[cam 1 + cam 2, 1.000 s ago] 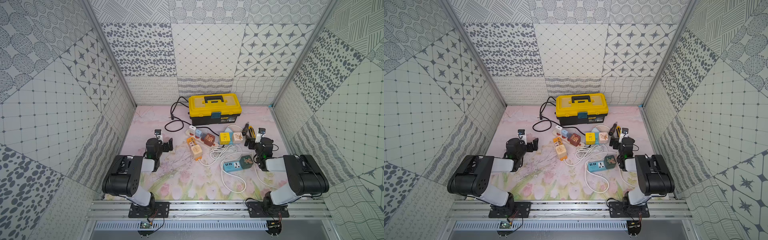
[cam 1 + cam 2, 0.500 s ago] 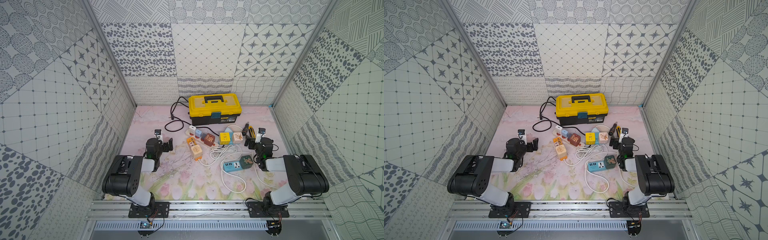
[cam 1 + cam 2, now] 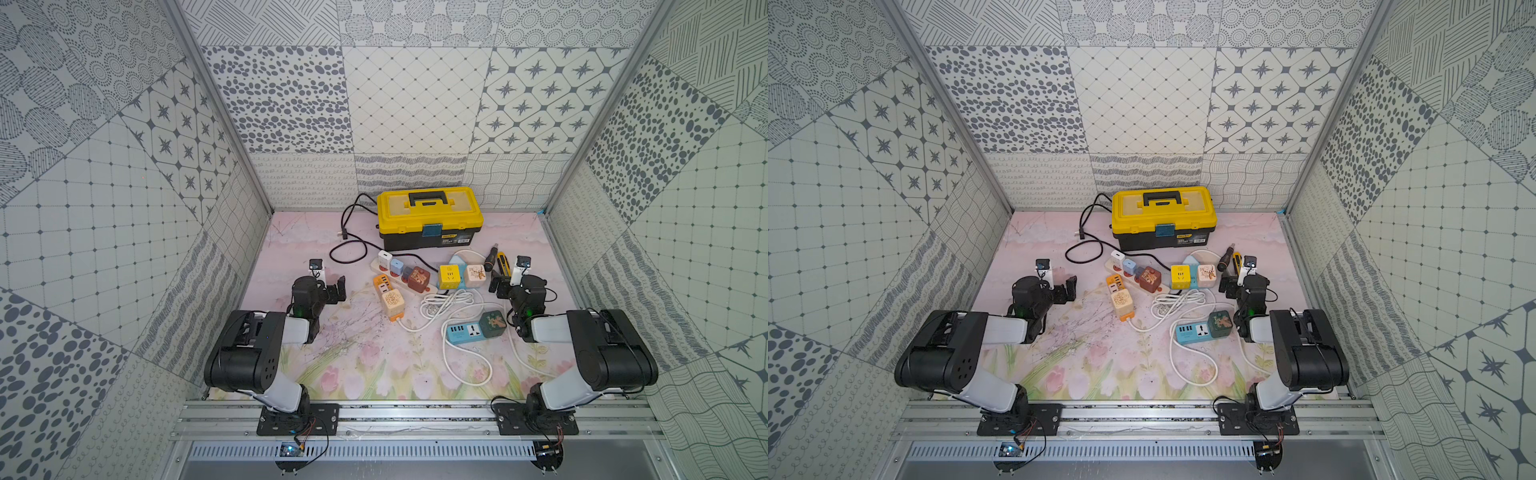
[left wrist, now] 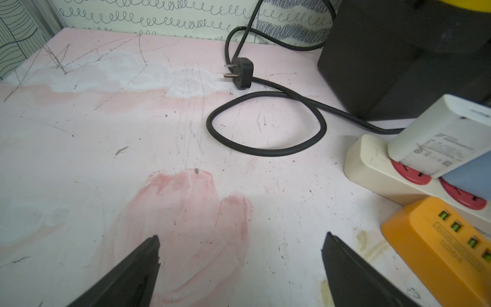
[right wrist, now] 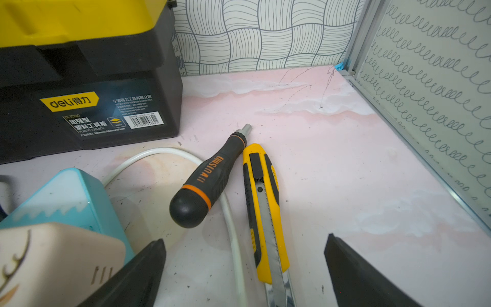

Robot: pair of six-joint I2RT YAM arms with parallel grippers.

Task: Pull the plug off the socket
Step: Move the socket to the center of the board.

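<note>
A white power strip [image 3: 428, 288] lies mid-table with white [image 3: 384, 258], blue [image 3: 397, 267] and brown [image 3: 419, 278] plugs in it. An orange strip [image 3: 383, 284] carries a beige cube plug [image 3: 392, 300]. A blue strip [image 3: 463, 332] carries a green cube plug [image 3: 492, 323]. My left gripper [image 3: 330, 291] rests low, left of the strips, open and empty over bare mat [image 4: 240, 247]. Beside a yellow cube socket [image 3: 449, 276] and its beige cube [image 3: 474, 274], my right gripper [image 3: 505, 286] is open and empty [image 5: 244, 249].
A yellow and black toolbox [image 3: 430, 220] stands at the back. A black cord with a loose plug [image 4: 241, 73] loops left of it. A screwdriver [image 5: 210, 180] and a utility knife [image 5: 263, 207] lie in front of the right gripper. White cable [image 3: 449, 303] coils mid-table.
</note>
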